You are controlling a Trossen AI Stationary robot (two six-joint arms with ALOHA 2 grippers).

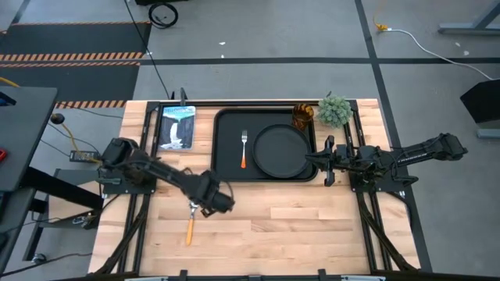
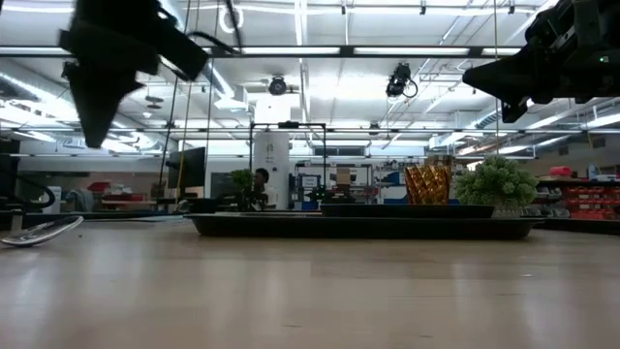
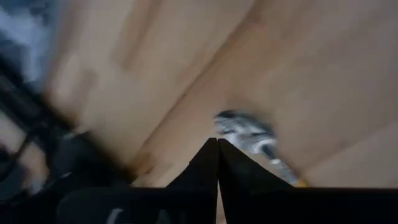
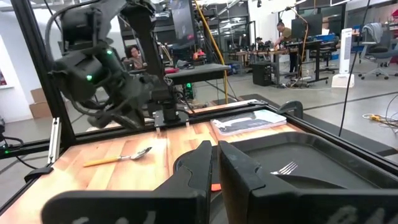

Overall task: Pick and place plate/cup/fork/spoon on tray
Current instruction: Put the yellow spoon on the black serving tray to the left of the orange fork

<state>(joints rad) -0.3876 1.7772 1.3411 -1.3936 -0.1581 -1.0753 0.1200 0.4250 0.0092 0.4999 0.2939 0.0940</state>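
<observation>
The black tray point(image 1: 226, 168) lies at the table's far middle. The fork point(image 1: 244, 148) and the round black plate point(image 1: 281, 150) lie flat on it. The amber cup point(image 1: 303, 115) stands at the tray's far right corner. The spoon point(image 1: 191, 221) lies flat on the wood to the near left of the tray, and also shows in the low view point(image 2: 39, 231). My left gripper point(image 3: 217, 142) is shut and empty, raised above the table just beside the spoon's bowl point(image 3: 245, 127). My right gripper point(image 4: 215, 148) is shut and empty, held above the tray's right edge.
A picture book point(image 1: 176, 126) lies left of the tray at the far edge. A small green plant point(image 1: 334, 111) stands to the right of the cup. Bare wood stretches along the table's near side. People sit at desks in the room beyond.
</observation>
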